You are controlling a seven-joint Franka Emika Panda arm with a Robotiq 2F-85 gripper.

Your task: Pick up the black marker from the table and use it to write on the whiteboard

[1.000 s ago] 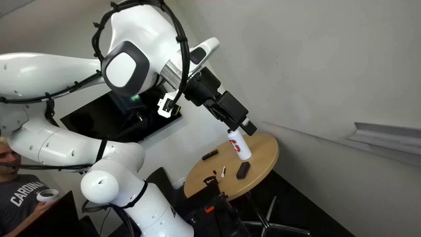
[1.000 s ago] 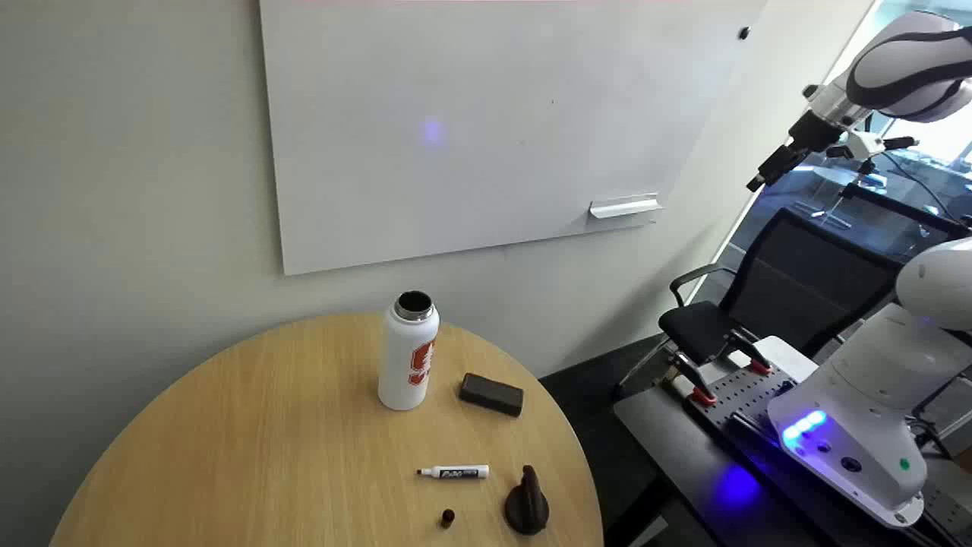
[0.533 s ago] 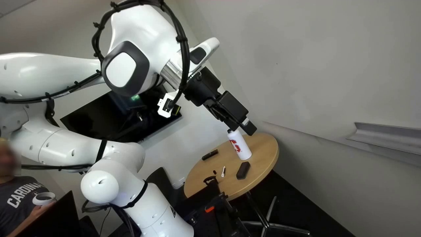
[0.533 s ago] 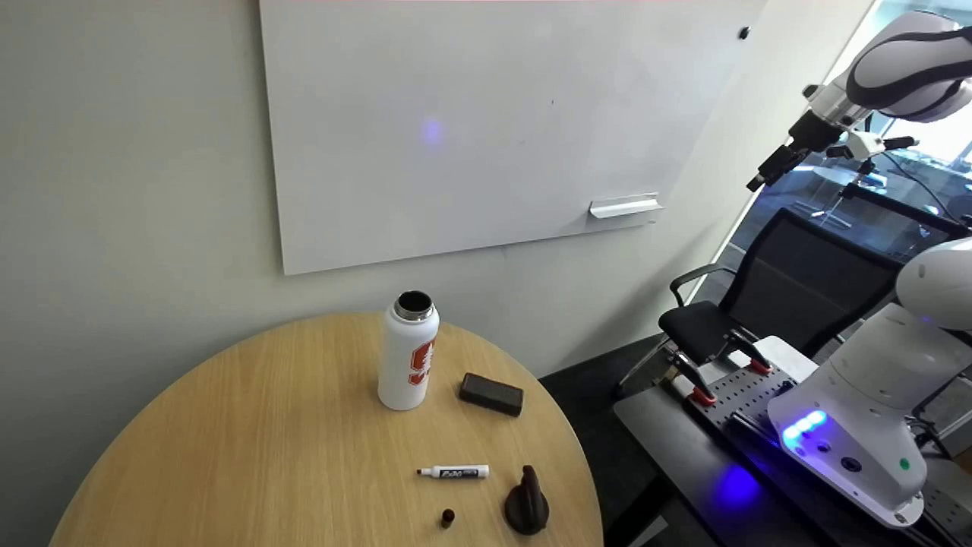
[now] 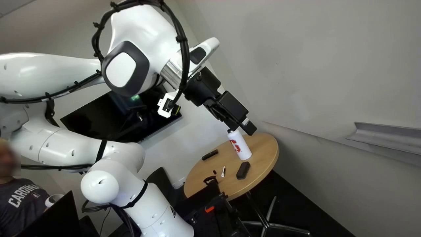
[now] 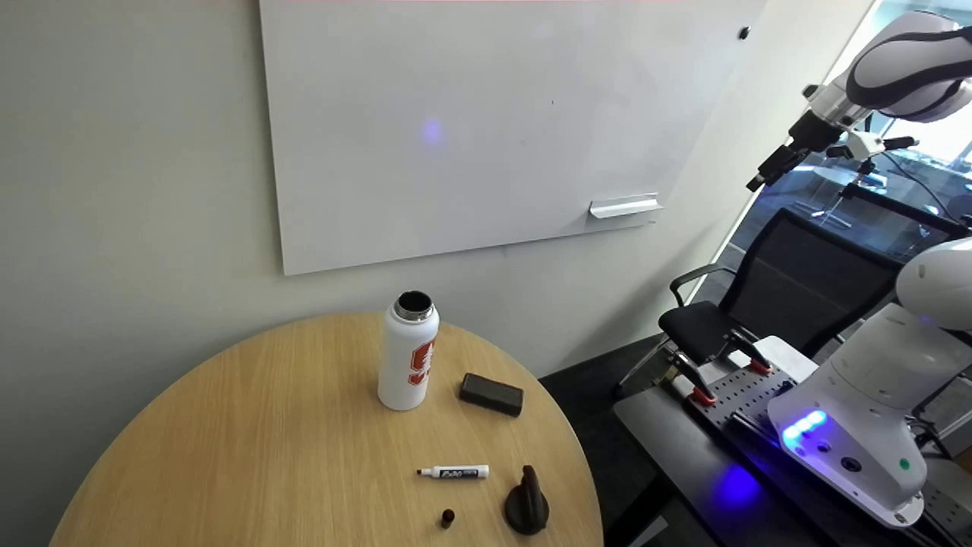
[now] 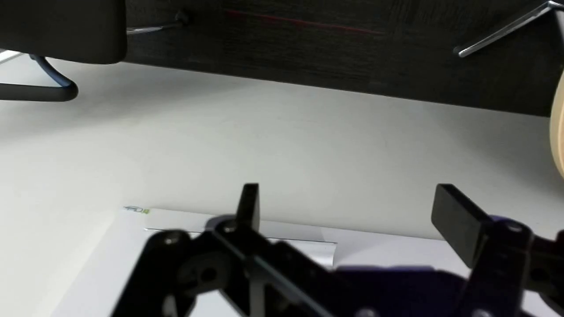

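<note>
The black marker (image 6: pixel 456 472), white-bodied with a dark label and black tip, lies uncapped on the round wooden table (image 6: pixel 266 433); its small dark cap (image 6: pixel 447 518) stands apart from it. In an exterior view the marker (image 5: pixel 223 171) shows small, below and well away from my gripper (image 5: pixel 242 127). The whiteboard (image 6: pixel 471 114) hangs on the wall behind the table. My gripper (image 6: pixel 759 181) is in the air at the far right there. In the wrist view my gripper (image 7: pixel 347 189) stands wide open, nothing between its fingers; the whiteboard (image 7: pixel 379 251) lies behind them.
A white bottle (image 6: pixel 408 353) stands upright on the table, near a dark eraser-like block (image 6: pixel 491 394) and a dark lid (image 6: pixel 526 501). A metal tray (image 6: pixel 625 206) juts from the whiteboard. A dark stick-shaped object (image 5: pixel 210 154) rests on the table's far side. A chair (image 6: pixel 805 281) stands below my arm.
My arm and gripper keep the same pose, and the table's things have not moved. Only the person at the left edge shifts, the white ring-shaped object in hand now partly hidden behind a dark panel.
</note>
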